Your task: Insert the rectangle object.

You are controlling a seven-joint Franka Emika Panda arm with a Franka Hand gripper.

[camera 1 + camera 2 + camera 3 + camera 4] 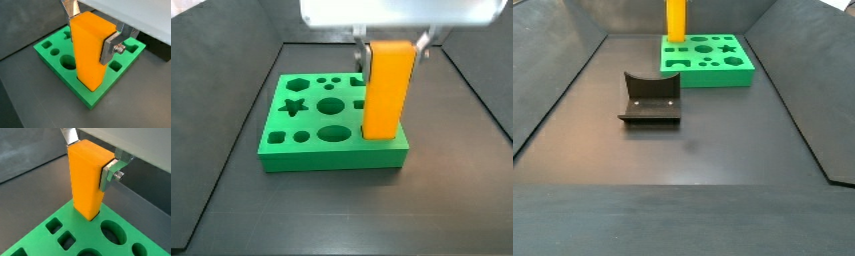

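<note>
Orange-yellow, smooth, plain-faced rectangular bar [90, 50] fills the near field in both wrist views [87, 180]. Bar stands upright, lower end seated in a slot at one corner of the green board [57, 62]. In a side view the bar [386, 90] rises tall from the board's corner cell nearest the right wall; in a side view from farther back it [675, 20] shows as a thin vertical post at the board's far left corner, its top cut off by the frame edge.

Tool [93, 25] grips the bar near its upper end: one flat silver finger plate [111, 47] pressed flat against a side face, with a screw head visible, the opposite finger [69, 7] on the other face. Tool closed on the bar, narrow opening set by bar width. Same grasp seen in a wrist view [90, 153].

Green rectangular block board [331, 135] carries cut-outs: star, circles, oval, small squares and hexagon-like holes [294, 107]. Board [707, 58] lies flat on the dark grey desk [714, 150].

Dark L-shaped fixture [649, 98] stands on the desk, close to the board, nearer that camera.
</note>
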